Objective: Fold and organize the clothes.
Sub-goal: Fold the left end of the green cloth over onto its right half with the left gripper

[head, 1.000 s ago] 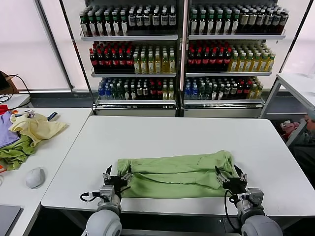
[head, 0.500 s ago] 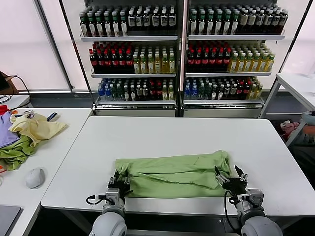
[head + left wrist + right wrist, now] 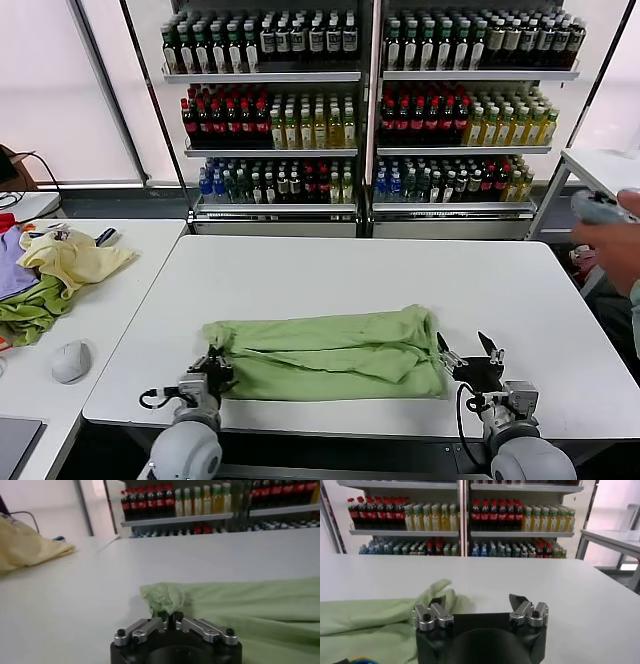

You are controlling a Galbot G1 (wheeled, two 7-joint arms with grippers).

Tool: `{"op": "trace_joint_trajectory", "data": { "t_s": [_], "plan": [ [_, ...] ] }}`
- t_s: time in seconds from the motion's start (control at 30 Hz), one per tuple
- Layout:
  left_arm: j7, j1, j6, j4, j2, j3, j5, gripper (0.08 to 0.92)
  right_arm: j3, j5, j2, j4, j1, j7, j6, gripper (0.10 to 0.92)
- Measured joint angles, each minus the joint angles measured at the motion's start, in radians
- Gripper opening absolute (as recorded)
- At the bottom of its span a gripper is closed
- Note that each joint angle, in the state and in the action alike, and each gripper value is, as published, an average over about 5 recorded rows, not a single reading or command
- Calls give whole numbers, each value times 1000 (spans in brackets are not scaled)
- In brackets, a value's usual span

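Note:
The light green shirt (image 3: 325, 350) lies folded into a long band across the front of the white table (image 3: 360, 270). Its collar, buttons and print are hidden. My left gripper (image 3: 213, 365) is shut on the shirt's left end, which bunches at the jaws in the left wrist view (image 3: 162, 597). My right gripper (image 3: 467, 358) is open and empty just off the shirt's right end, at the table's front edge. In the right wrist view the gripper (image 3: 477, 602) has one finger over the cloth's edge (image 3: 380, 617) and the other over bare table.
A side table on the left holds a pale yellow garment (image 3: 70, 258), a darker green one (image 3: 30, 310), a purple one (image 3: 12, 268) and a mouse (image 3: 71, 360). Drink shelves (image 3: 370, 110) stand behind. A person's hand holding a device (image 3: 610, 225) shows at the right edge.
My left gripper has pulled the shirt to the left; the whole band has slid left. My right gripper has stayed open and now sits clear of the shirt's right end.

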Motion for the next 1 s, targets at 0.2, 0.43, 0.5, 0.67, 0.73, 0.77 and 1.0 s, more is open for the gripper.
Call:
{"op": "trace_joint_trajectory", "data": {
  "t_s": [0.2, 0.43, 0.5, 0.67, 0.73, 0.77, 1.0],
  "plan": [
    [14, -16, 2, -25, 82, -103, -66, 119, -8, 0, 0, 2, 10, 0, 0, 823],
    [36, -20, -9, -116, 116, -178, -256, 119, -7, -1, -6, 4, 16, 0, 2, 823],
    [43, -21, -12, -150, 109, -183, -326, 119, -5, -2, -6, 5, 16, 0, 2, 823],
    [58, -35, -21, -216, 65, -154, -494, 119, -2, -4, -5, 7, 18, -1, 2, 823],
    [65, -45, -26, -230, 41, -127, -547, 119, -1, -4, -5, 7, 20, -2, 3, 823],
    [67, -51, -28, -235, 29, -111, -569, 119, -1, -4, -5, 6, 22, -2, 4, 823],
    [73, -104, -41, -231, -56, 19, -667, 119, 3, -5, -2, -2, 31, -4, 12, 823]
  ]
}}
